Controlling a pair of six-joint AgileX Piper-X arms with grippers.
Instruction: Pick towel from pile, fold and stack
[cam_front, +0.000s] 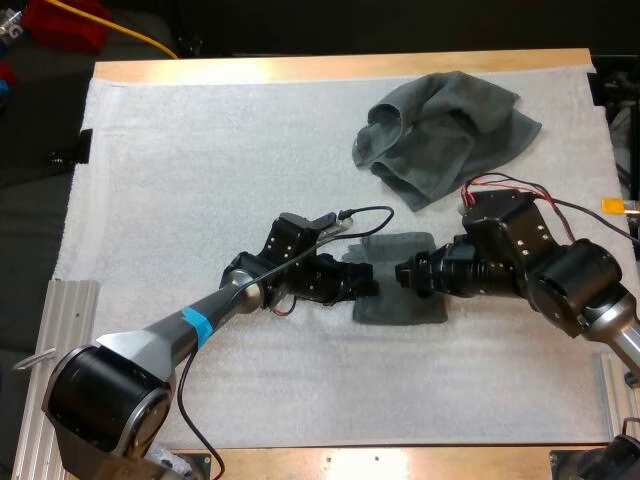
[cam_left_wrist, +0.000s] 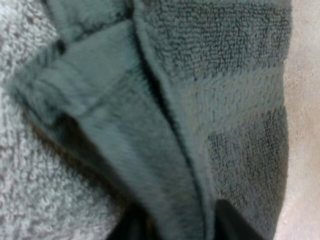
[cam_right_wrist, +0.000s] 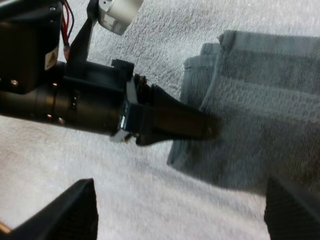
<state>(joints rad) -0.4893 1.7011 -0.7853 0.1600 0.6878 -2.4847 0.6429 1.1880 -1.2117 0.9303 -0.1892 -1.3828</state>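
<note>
Folded towel (cam_front: 400, 305) lies flat, long axis unclear; left hand (cam_front: 372, 282) pinches its edge; right hand (cam_front: 401, 272) spread.

Grey-green crumpled towel (cam_front: 445, 130) at far right; folded towel (cam_front: 400, 305) flat, nearer, about mid-width.

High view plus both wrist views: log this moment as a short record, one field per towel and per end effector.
folded towel: lies flat on the white mat, mid-table, between the two arms
crumpled towel: a loose heap on the far right part of the mat, apart from the folded one
left end effector: shut on the folded towel's edge on its own side
right end effector: open, at the folded towel's opposite side, facing the left one
</note>
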